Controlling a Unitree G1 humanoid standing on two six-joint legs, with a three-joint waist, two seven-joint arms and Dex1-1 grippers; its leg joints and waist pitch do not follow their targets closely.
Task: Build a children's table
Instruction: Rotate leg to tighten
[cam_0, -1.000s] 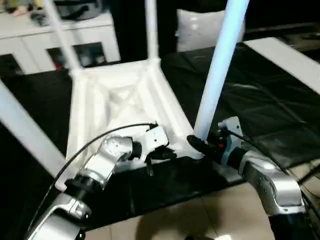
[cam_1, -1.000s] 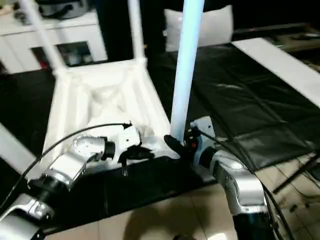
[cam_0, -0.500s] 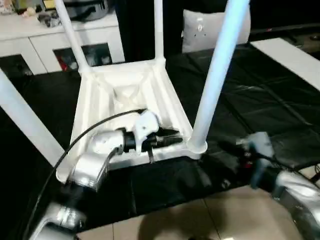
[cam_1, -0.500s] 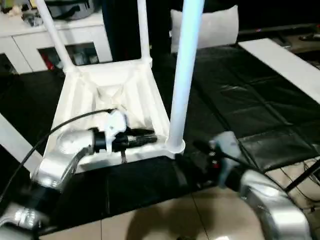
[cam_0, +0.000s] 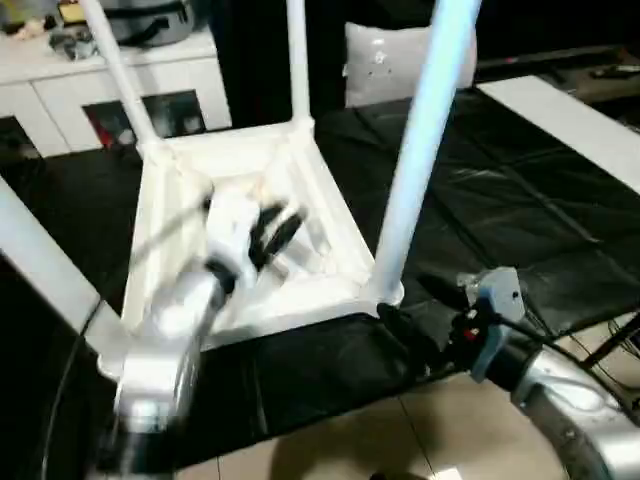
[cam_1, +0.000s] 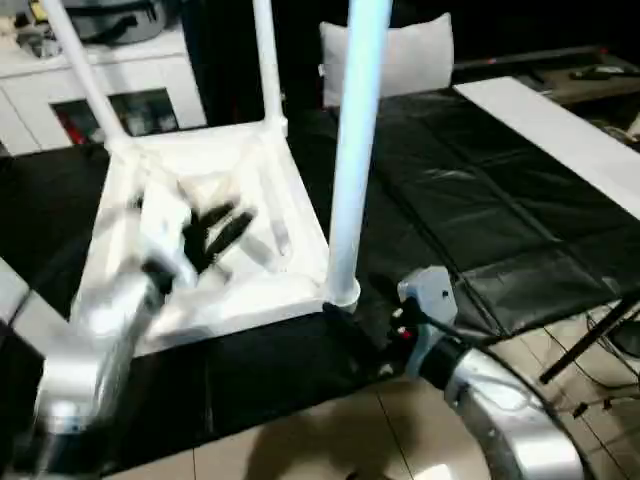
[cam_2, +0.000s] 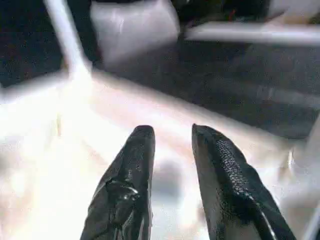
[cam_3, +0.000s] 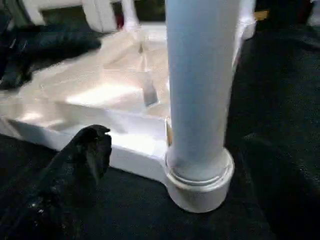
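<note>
The children's table (cam_0: 300, 290) lies upside down on a black mat, ribbed underside up. Its legs rise from the corner sockets: the near right leg (cam_0: 418, 160), the far right leg (cam_0: 297, 60), the far left leg (cam_0: 115, 70) and the near left leg (cam_0: 40, 255). My left gripper (cam_0: 275, 228) hovers over the ribbed underside, and in the left wrist view its fingers (cam_2: 135, 165) stand apart with nothing between them. My right gripper (cam_0: 418, 310) is open just in front of the near right socket (cam_3: 200, 185), clear of the leg, with one finger (cam_3: 90, 150) beside it.
The black mat (cam_0: 520, 210) covers the work surface, and its front edge drops to a tiled floor (cam_0: 330, 440). A white cabinet (cam_0: 150, 90) stands at the back left, a white cushion (cam_0: 385, 60) behind the table, and a long white board (cam_0: 570, 120) at the right.
My right gripper let go of the near right leg's base, drew back and opened wide. My left arm swung up from the table's front rim over the underside, and its fingers parted.
</note>
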